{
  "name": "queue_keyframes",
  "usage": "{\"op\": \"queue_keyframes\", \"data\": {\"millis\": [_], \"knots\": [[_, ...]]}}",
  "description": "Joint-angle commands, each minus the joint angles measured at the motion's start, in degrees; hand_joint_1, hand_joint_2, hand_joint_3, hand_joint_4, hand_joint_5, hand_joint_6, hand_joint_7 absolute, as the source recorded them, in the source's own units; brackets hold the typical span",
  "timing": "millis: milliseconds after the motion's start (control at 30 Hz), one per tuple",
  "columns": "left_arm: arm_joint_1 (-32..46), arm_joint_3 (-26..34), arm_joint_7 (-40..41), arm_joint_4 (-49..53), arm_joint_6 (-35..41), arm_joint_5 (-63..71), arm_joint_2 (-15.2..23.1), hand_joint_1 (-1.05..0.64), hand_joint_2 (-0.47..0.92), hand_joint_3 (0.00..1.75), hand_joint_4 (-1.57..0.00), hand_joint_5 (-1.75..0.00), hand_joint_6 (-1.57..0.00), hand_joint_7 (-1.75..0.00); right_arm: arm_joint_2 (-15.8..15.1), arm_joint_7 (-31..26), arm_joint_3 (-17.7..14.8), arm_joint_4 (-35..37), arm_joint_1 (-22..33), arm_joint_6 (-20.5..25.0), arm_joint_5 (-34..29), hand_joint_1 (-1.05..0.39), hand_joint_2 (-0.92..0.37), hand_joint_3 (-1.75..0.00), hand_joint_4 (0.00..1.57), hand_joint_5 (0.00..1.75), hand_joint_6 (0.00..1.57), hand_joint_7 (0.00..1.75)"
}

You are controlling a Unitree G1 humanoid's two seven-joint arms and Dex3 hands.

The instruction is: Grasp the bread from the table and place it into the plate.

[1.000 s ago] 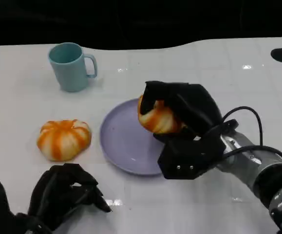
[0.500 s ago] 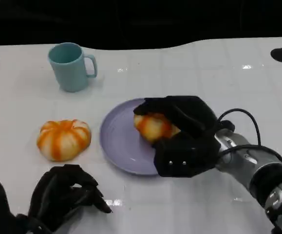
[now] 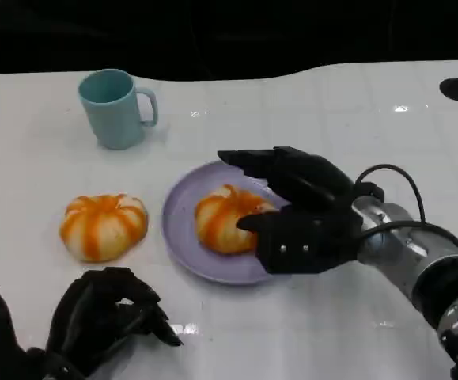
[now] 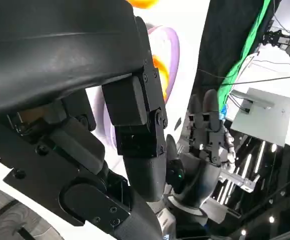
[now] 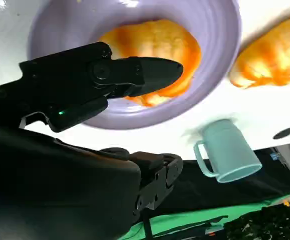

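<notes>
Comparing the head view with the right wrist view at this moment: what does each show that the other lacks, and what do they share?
Head view alone: the left hand, fingers curled in with nothing in them, at the table's near edge, and the right forearm's silver casing with its black cable.

Right wrist view alone: a green cloth beyond the table's far edge.

Both: the right hand, fingers spread beside the bread lying in the purple plate, a second bread on the table, and the teal mug.
</notes>
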Motion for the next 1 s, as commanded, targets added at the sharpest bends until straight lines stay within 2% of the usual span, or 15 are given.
{"op": "queue_keyframes", "data": {"millis": [33,233,433,567,700,733,800,900,967,1000], "knots": [[0.18,0.09,0.6,-0.51,-0.19,-0.05,0.53,-1.05,0.61,0.0,-1.57,-0.59,-1.57,-0.36,-1.82,2.14,-1.12,-2.84,1.05,-0.26,2.0,-0.88,-0.92,-0.4,0.0,0.09,0.09,0.0],[0.12,0.03,0.63,-0.5,-0.13,-0.1,0.46,-1.05,0.61,0.0,-1.57,-0.59,-1.57,-0.36,-4.08,2.67,-2.03,-8.25,4.24,-2.47,3.1,-0.85,-0.92,-0.37,0.05,0.12,0.13,0.02],[0.23,-0.09,1.03,-0.7,-0.47,0.13,0.38,-1.05,0.61,0.0,-1.57,-0.59,-1.57,-0.37,-6.87,0.31,-3.95,-14.7,10.04,-7.48,4.68,-0.76,-0.92,-0.3,0.18,0.23,0.24,0.07],[0.15,-0.1,1.33,-0.84,-0.05,0.08,0.4,-1.05,0.61,0.0,-1.57,-0.59,-1.57,-0.37,-8.7,-1.77,-5.61,-18.09,13.86,-11.88,5.13,-0.59,-0.92,-0.13,0.33,0.35,0.39,0.11],[0.05,-0.18,1.24,-0.66,-0.3,0.17,0.45,-1.05,0.61,0.0,-1.57,-0.59,-1.57,-0.37,-10.3,-1.9,-7.13,-21.42,17.74,-15.05,6.41,-0.47,-0.92,-0.06,0.43,0.45,0.5,0.15],[0.03,-0.19,1.23,-0.63,-0.42,0.19,0.43,-1.05,0.61,0.0,-1.57,-0.59,-1.57,-0.37,-10.77,-1.47,-7.58,-22.75,19.08,-15.61,6.99,-0.43,-0.92,-0.06,0.44,0.51,0.53,0.15],[0.08,-0.25,1.46,-0.71,-0.62,0.32,0.36,-1.05,0.62,0.01,-1.57,-0.59,-1.57,-0.37,-11.49,-0.55,-8.38,-25.03,21.53,-16.68,8.46,-0.34,-0.92,-0.05,0.42,0.75,0.6,0.18],[0.07,-0.31,1.21,-0.56,-1.05,0.37,0.37,-1.05,0.62,0.01,-1.57,-0.6,-1.57,-0.37,-12.6,-0.42,-9.62,-28.02,25.33,-18.89,9.95,-0.21,-0.9,-0.05,0.47,0.95,0.7,0.25],[0.03,-0.31,1.02,-0.44,-1.02,0.27,0.42,-1.05,0.62,0.01,-1.57,-0.59,-1.57,-0.37,-13.28,-0.67,-10.33,-29.48,27.31,-20.28,10.21,-0.15,-0.86,-0.12,0.49,1.09,0.66,0.48],[-0.03,-0.29,0.92,-0.39,-0.87,0.14,0.43,-1.05,0.62,0.01,-1.57,-0.59,-1.57,-0.37,-13.72,-0.91,-10.73,-30.35,28.48,-20.78,10.28,-0.12,-0.78,-0.3,0.51,1.19,0.59,0.69]]}}
